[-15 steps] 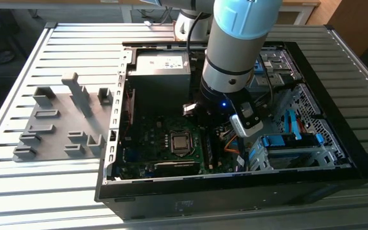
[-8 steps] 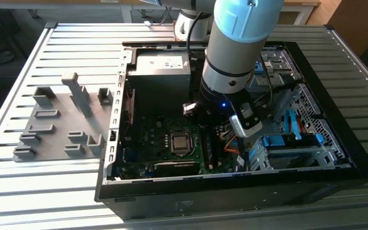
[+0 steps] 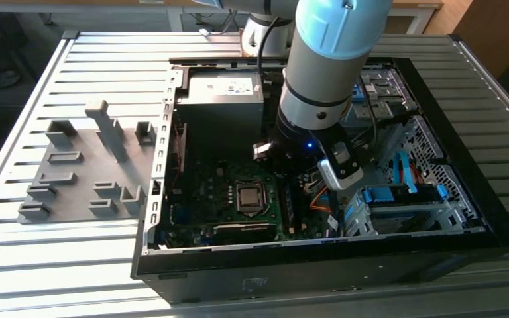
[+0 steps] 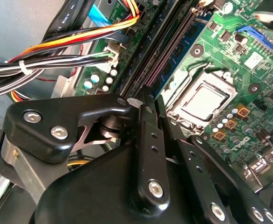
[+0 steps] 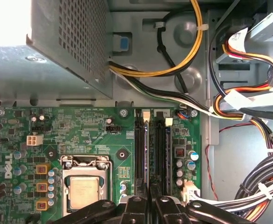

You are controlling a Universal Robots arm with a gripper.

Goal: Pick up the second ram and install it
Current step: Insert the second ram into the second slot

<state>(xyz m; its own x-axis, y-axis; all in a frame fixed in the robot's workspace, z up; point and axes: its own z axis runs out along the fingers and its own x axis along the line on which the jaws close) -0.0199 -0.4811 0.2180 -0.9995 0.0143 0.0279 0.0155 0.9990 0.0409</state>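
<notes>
The black gripper [image 5: 148, 205] is seen nearly closed over the green motherboard's [image 5: 90, 135] long black memory slots [image 5: 140, 149] — whether the second ram is gripped cannot be told; bundled cables [image 5: 262, 186] crowd one side.

I saw the second ram [image 5: 147, 154] standing on edge, thin and narrow, lengthwise in a motherboard slot.

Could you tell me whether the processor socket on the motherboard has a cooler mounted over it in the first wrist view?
No, the processor socket lies bare on the motherboard, with its metal lid and retention frame in plain sight and no cooler over it.
</notes>
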